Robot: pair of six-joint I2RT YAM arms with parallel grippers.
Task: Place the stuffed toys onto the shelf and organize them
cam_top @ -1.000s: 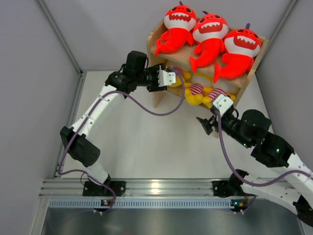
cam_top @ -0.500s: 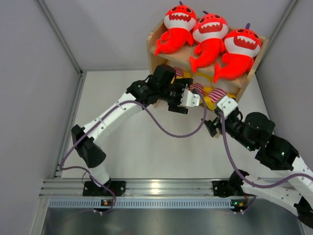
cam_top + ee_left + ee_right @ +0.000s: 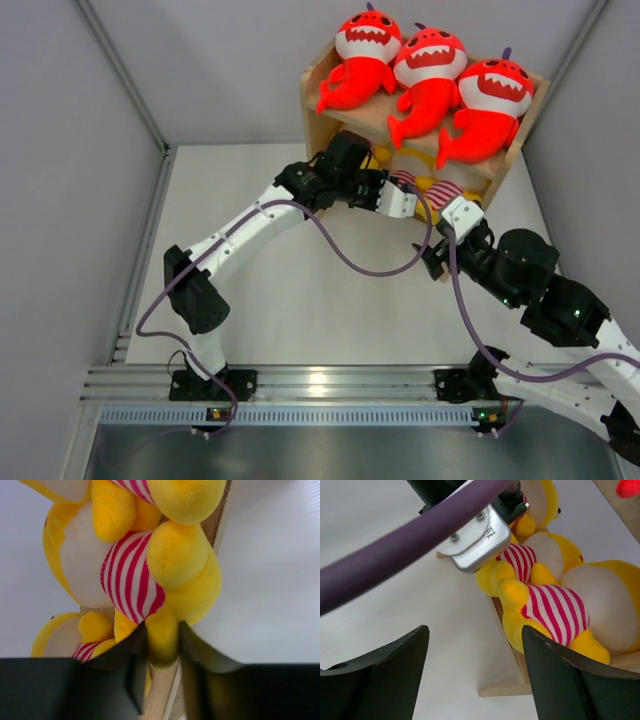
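Stuffed toys (image 3: 428, 72) fill the shelf (image 3: 313, 100), sharks (image 3: 365, 55) above; left pincer (image 3: 162, 641) pinches the leg of a yellow toy (image 3: 130, 580) on the lower tier; right pincer (image 3: 474, 645) spread, empty.

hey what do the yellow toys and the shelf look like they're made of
The yellow toys look like soft plush, fuzzy and matte, with striped fabric shirts. The shelf looks like pale unpainted wood with a matte finish; whether it is solid or plywood, I can't tell.

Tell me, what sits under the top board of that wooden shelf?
Yellow toys in red-and-white striped shirts lie on the lower tier; the left fingers pinch one's foot. From above, the top board, the sharks and the left arm cover most of them.
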